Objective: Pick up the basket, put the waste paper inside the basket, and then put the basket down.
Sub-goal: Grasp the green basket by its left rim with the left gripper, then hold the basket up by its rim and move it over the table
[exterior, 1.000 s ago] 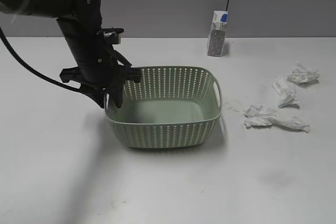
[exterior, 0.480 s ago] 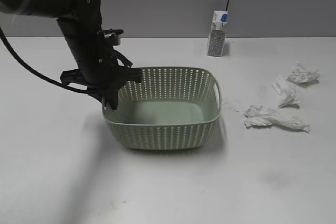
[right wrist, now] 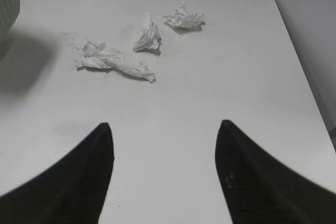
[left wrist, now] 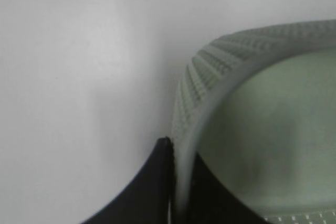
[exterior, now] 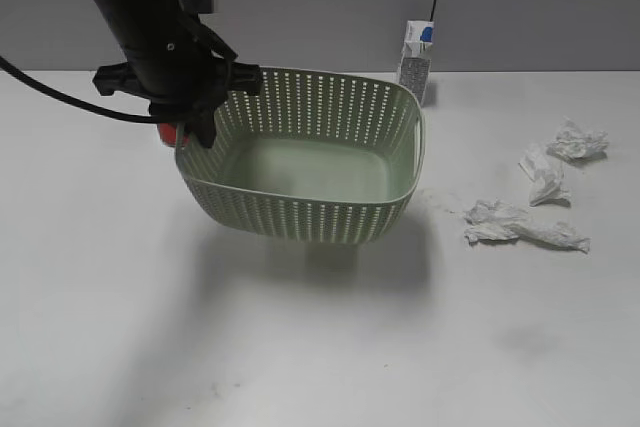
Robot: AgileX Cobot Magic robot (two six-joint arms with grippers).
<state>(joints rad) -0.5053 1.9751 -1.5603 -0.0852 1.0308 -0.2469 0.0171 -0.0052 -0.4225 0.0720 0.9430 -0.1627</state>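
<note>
The pale green slotted basket (exterior: 310,162) hangs tilted in the air above the table, lifted by its left rim. My left gripper (exterior: 196,132) is shut on that rim; in the left wrist view the two black jaws (left wrist: 181,153) pinch the basket wall (left wrist: 210,77). The basket is empty inside. Three wads of crumpled white waste paper (exterior: 523,226) lie on the table to the right, and show in the right wrist view (right wrist: 113,60). My right gripper (right wrist: 164,127) is open and empty, above bare table short of the paper; it is out of the exterior view.
A small white-grey carton with a blue cap (exterior: 414,64) stands at the back, right behind the basket's far corner. The table's right edge (right wrist: 294,40) lies well beyond the paper wads. A grey wall stands behind the table.
My left gripper has risen and moved slightly left with the basket, lifting it off the table and tilting it. The paper wads and carton have not moved.
</note>
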